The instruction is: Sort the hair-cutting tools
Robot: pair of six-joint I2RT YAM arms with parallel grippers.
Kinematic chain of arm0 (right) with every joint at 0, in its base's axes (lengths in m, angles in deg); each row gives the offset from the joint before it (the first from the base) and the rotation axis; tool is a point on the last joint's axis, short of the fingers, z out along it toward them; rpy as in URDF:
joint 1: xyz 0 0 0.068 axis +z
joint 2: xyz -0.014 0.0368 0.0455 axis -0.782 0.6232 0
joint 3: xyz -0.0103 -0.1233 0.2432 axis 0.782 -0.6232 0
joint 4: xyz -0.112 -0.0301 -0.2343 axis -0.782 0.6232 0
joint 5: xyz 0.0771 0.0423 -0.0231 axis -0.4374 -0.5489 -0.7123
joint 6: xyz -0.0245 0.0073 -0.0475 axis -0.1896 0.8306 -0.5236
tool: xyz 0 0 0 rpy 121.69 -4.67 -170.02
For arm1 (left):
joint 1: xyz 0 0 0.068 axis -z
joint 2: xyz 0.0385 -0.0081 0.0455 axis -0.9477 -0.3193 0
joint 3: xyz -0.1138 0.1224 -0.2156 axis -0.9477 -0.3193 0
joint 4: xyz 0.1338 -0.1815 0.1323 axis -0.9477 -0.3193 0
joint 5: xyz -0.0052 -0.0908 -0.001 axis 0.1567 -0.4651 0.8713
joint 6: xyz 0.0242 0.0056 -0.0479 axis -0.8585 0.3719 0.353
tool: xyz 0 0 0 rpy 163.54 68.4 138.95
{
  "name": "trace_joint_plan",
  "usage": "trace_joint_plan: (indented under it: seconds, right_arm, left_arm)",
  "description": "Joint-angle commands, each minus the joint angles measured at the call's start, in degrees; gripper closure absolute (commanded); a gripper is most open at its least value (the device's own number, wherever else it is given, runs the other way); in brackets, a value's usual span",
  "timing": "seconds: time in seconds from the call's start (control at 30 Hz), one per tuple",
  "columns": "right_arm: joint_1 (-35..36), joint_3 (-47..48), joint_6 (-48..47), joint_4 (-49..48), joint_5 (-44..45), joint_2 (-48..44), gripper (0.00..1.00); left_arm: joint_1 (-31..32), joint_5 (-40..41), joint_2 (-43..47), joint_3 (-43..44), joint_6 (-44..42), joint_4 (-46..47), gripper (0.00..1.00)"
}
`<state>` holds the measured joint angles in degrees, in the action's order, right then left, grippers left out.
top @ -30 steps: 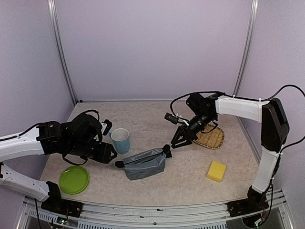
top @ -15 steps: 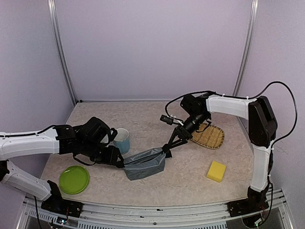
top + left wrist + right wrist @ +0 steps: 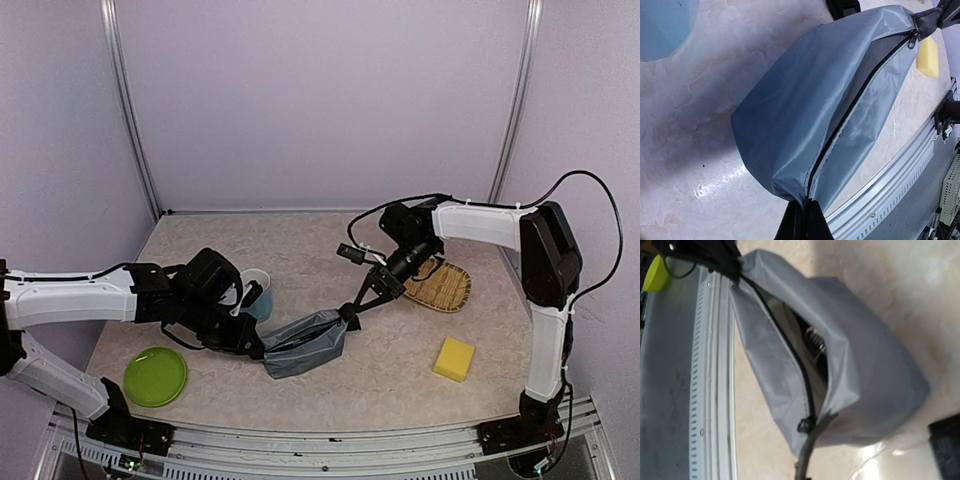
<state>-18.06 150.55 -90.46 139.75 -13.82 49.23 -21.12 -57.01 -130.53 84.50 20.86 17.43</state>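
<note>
Grey pouch (image 3: 305, 342) spans the jaws, with the left gripper (image 3: 254, 347) and right gripper (image 3: 350, 311) each clamped on an end tab. Just past the right jaws, its open zip bares one steel glint of a hair-cutting tool (image 3: 815, 337), otherwise hidden.

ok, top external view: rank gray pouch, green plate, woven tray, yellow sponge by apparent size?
1. gray pouch
2. green plate and woven tray: about alike, and the tray is partly hidden, so no ranking between them
3. yellow sponge

Green plate (image 3: 155, 376), blue cup (image 3: 262, 303) — sponge (image 3: 454, 359), wicker tray (image 3: 445, 287).
</note>
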Motion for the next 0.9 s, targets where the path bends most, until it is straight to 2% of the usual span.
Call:
trace_joint_plan:
  seconds: [0.0,0.13,0.3,0.37,0.47,0.5,0.53,0.57,0.7,0.73,0.87]
  right_arm:
    - [0.5,-5.3,-5.2,2.9,-2.5,-4.0,1.0]
    - [0.9,-12.5,-14.2,6.6,-3.4,-9.4,1.0]
    - [2.3,-17.4,-14.1,3.4,0.0,-12.3,0.98]
    - [2.2,-15.6,-14.8,5.0,0.2,-11.6,0.8]
    - [1.2,-12.0,-15.7,5.4,3.1,-11.7,0.46]
    - [0.7,-10.9,-15.7,4.7,4.8,-11.8,0.41]
    - [0.3,-9.8,-15.3,3.0,7.1,-12.0,0.14]
    - [0.0,-9.1,-13.2,0.3,10.6,-12.1,0.02]
    - [-0.1,-9.1,-10.6,-13.9,24.5,-12.1,0.0]
    - [-0.1,-8.8,-11.2,-15.5,26.0,-11.4,0.0]
    - [1.1,-6.1,-13.9,-18.2,29.1,-7.2,0.0]
  left_arm:
    - [1.7,-3.7,3.1,-0.2,1.3,0.1,1.0]
    - [3.4,-5.2,5.7,-1.3,2.8,-1.9,1.0]
    - [3.0,-5.6,5.8,-3.1,2.7,-3.8,1.0]
    - [2.5,-4.4,5.0,-3.0,2.3,-4.2,1.0]
    - [1.8,-1.5,4.1,-1.9,1.7,-6.2,1.0]
    - [1.5,-0.7,4.1,-1.5,1.6,-6.5,1.0]
    - [1.2,0.2,4.3,-1.2,1.3,-7.3,1.0]
    - [0.8,1.0,4.6,-1.0,1.1,-7.7,1.0]
    - [-0.5,1.9,6.0,-0.6,0.5,-7.1,0.86]
    - [-0.6,2.2,6.1,-0.3,0.5,-6.9,0.79]
    - [-0.6,4.5,7.0,1.4,0.3,-7.6,0.64]
